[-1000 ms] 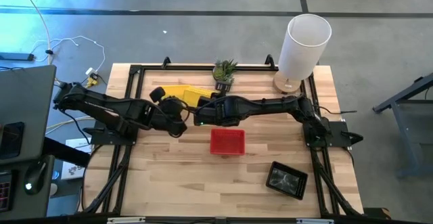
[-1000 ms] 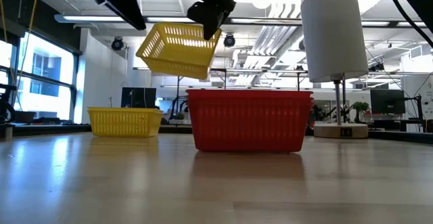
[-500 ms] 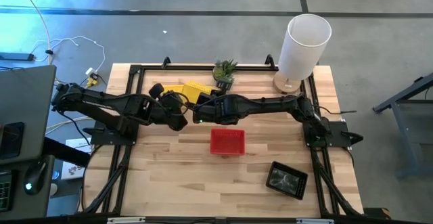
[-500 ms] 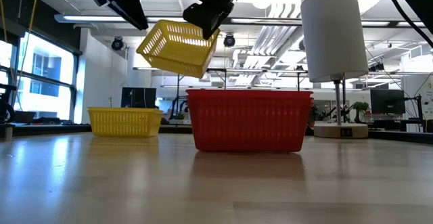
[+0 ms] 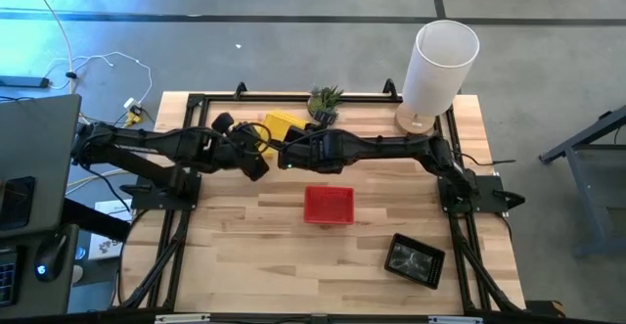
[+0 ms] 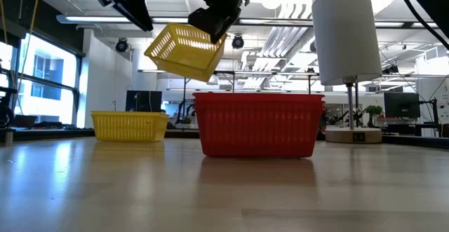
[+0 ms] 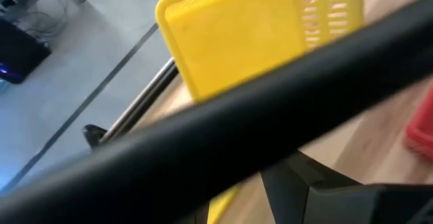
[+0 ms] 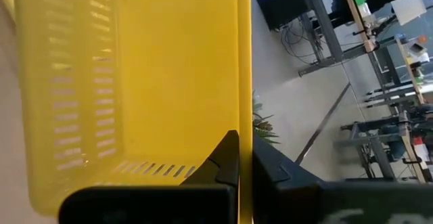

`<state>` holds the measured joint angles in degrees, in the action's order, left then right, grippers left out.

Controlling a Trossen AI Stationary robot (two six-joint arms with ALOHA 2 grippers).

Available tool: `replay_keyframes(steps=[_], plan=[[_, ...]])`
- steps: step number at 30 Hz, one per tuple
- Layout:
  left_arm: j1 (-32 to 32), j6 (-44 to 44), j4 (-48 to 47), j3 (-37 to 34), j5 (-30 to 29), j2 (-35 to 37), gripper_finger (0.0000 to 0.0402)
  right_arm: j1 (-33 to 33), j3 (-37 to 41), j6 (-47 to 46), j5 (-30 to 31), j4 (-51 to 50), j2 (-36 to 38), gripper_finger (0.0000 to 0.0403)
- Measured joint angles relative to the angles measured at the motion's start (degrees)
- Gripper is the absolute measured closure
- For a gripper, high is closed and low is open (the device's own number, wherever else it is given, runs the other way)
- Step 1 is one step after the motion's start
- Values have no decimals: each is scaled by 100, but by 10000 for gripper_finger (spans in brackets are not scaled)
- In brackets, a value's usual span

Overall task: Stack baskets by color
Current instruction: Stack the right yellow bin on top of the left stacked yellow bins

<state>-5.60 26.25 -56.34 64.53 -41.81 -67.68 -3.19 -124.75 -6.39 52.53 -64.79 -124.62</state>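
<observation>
Yellow basket (image 6: 184, 50) carried further back, still airborne

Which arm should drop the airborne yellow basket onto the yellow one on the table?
Right. The right claw is shut on the raised yellow basket's rim, tilted above the table. The left claw hangs beside it, holding nothing. The resting yellow basket sits nearby.

I see slotted yellow plastic in my lifted yellow basket (image 6: 184, 50), glossy red plastic on the red basket (image 6: 257, 125), and smooth pale wood in the table (image 5: 254, 255).
</observation>
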Motion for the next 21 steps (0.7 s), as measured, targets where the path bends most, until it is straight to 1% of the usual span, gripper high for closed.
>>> replay_keyframes(steps=[7, 16, 18, 21], plan=[[-338, -653, 353, 0, 242, 66, 300, 71, 0, -99, -41, -27, 2, 403], [-431, -605, 390, 0, 257, 60, 300, 88, 0, -249, -92, 10, 2, 403], [-431, -529, 382, 0, 85, 20, 300, 86, 0, -321, -203, 3, 2, 403], [-431, -575, 370, 0, -187, 13, 300, 82, -4, -391, -199, 24, 2, 403]])
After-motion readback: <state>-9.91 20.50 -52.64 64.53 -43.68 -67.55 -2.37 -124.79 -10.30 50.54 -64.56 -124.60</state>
